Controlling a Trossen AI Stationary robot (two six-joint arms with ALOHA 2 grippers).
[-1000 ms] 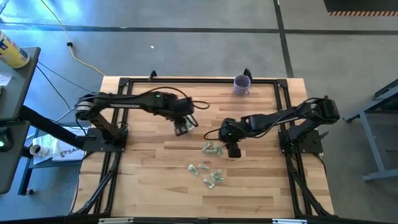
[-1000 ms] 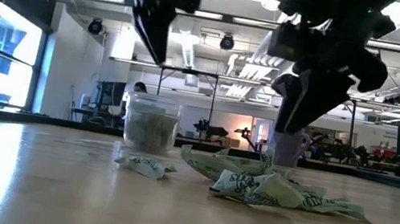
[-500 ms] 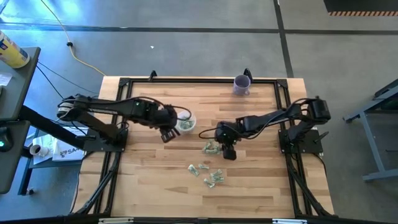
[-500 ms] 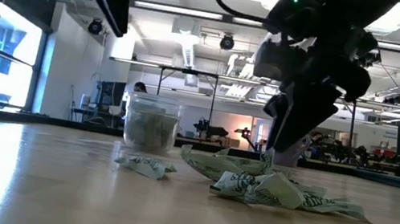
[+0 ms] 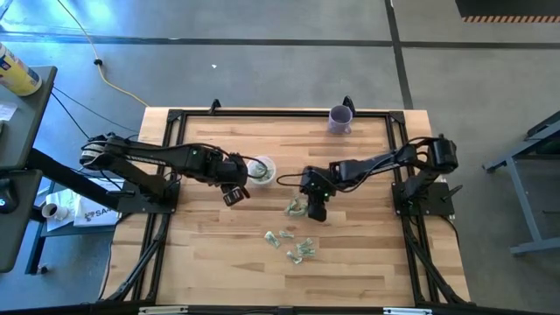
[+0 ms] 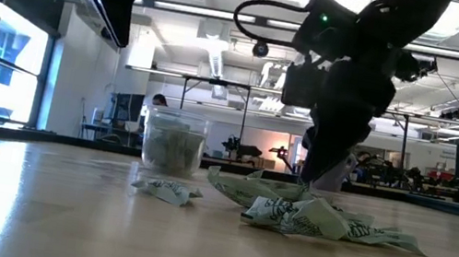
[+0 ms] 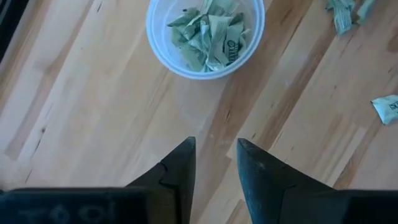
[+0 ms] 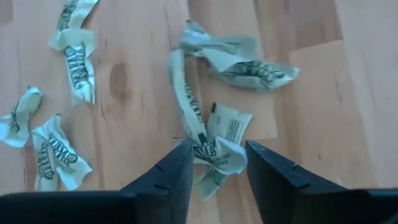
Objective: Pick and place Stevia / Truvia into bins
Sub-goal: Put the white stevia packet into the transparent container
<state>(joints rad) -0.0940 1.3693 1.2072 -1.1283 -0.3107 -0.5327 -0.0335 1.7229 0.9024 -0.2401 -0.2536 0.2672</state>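
Several Stevia packets (image 7: 208,34) already lie crumpled inside the cup (image 5: 260,170), which stands near the middle of the surface (image 5: 210,254), toward its far edge. My left end effector (image 5: 231,196) hangs just beside the cup, fingers parted and empty. My right end effector (image 8: 214,162) is down over the loose packets (image 8: 214,152), fingers spread around one, not clenched. More packets (image 5: 291,244) lie scattered toward the near edge, so I judge the job partly done.

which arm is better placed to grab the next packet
The right. The right gripper is open with a packet between its fingers, low over the pile. The left gripper is empty, up off the table beside the cup.
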